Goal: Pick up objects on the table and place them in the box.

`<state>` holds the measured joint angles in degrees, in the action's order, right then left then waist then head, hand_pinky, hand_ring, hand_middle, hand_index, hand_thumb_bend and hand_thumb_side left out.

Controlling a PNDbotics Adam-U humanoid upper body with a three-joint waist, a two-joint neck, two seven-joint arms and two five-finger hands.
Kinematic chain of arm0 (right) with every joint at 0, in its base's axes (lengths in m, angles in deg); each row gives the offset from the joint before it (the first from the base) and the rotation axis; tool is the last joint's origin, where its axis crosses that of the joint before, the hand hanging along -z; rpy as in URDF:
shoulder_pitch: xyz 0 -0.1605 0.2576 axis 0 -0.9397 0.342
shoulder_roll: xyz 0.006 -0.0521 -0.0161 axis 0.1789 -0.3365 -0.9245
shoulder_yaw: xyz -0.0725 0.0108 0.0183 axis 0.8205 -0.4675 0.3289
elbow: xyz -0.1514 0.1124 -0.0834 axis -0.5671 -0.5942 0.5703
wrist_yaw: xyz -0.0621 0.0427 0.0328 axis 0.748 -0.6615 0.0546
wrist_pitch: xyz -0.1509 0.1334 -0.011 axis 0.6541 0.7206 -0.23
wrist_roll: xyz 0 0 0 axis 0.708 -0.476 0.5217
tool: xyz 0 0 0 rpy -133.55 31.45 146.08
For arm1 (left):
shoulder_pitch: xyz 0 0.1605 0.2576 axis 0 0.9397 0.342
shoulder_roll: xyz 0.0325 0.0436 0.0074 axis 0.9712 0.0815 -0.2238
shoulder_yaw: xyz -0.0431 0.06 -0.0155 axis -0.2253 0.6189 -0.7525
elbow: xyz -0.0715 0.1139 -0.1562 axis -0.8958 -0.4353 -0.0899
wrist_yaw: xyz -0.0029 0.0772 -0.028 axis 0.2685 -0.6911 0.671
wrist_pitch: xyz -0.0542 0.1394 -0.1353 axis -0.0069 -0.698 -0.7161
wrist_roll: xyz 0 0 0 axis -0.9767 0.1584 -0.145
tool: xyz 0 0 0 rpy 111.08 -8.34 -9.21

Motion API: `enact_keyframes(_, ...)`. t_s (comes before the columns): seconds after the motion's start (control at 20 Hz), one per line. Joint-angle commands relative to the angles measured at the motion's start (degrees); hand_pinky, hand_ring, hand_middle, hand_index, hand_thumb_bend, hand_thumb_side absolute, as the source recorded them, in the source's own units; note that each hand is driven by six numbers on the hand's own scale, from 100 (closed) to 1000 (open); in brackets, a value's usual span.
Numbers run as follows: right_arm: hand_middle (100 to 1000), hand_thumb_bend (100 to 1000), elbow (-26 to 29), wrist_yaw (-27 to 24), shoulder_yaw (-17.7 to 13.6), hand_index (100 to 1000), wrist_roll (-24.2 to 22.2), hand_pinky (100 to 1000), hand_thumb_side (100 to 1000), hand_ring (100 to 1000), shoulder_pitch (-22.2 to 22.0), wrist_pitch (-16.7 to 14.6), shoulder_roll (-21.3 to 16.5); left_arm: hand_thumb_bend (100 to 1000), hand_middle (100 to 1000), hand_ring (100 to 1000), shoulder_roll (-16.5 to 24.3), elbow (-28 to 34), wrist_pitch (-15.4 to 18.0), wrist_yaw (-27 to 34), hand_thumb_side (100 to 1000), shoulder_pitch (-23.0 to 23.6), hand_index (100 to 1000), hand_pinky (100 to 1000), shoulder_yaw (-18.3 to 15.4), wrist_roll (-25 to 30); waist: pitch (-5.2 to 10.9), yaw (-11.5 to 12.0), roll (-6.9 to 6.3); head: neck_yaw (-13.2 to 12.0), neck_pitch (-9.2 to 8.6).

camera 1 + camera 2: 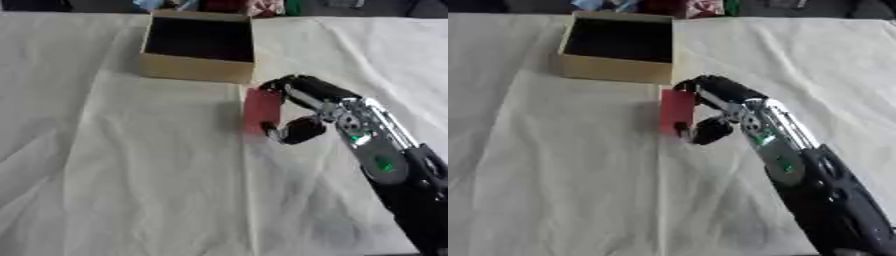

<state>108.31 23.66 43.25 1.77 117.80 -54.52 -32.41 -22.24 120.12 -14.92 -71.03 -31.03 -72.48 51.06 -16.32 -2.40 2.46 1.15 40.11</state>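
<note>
The right hand [302, 107] reaches in from the right, its fingers [293, 85] and thumb clamped on a flat red object [261, 111] held upright. The object sits just in front of the open cardboard box [194, 67], over the white-clothed counter [131, 175].

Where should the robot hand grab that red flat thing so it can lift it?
Probably by its long edges, coming from the right. The red flat thing is thin and stands between the fingers and thumb of the right hand, fingers curled over its top and thumb near its bottom. That pinch suits a slim slab, and the box sits just beyond it.
</note>
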Motion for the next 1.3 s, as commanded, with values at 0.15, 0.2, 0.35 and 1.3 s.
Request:
enact_keyframes(0.15, 538, 100, 3.67, -3.79, -1.80, 842, 1.76, 747, 100, 692, 2.68, 2.26, -2.39, 100, 616, 601, 0.74, 1.19, -0.11, -0.09, 100, -0.57, 710, 566, -0.50, 0.27, 0.50, -0.10, -0.14, -0.27, -0.53)
enact_keyframes(0.2, 541, 100, 4.03, -4.57, -1.98, 843, 1.76, 747, 100, 691, 3.48, 2.51, -2.95, 100, 616, 601, 0.77, 1.19, -0.13, -0.11, 100, -0.54, 707, 566, -0.48, 0.31, 0.61, -0.13, -0.14, -0.30, -0.49)
enact_keyframes(0.35, 542, 100, 4.39, -7.20, -2.76, 844, 1.34, 751, 100, 691, 6.76, 3.17, -4.94, 100, 616, 602, 0.85, 1.19, -0.14, -0.12, 100, -0.44, 705, 567, -0.43, 0.41, 0.94, -0.21, -0.13, -0.35, -0.32)
enact_keyframes(1.3, 560, 100, -29.69, 1.68, -8.03, 832, 6.87, 772, 100, 718, 34.24, -0.60, -0.37, 100, 617, 601, 1.09, 1.19, 0.42, 0.72, 100, -1.07, 703, 566, 0.84, 1.92, 0.93, 3.89, -0.90, 3.07, -1.06)
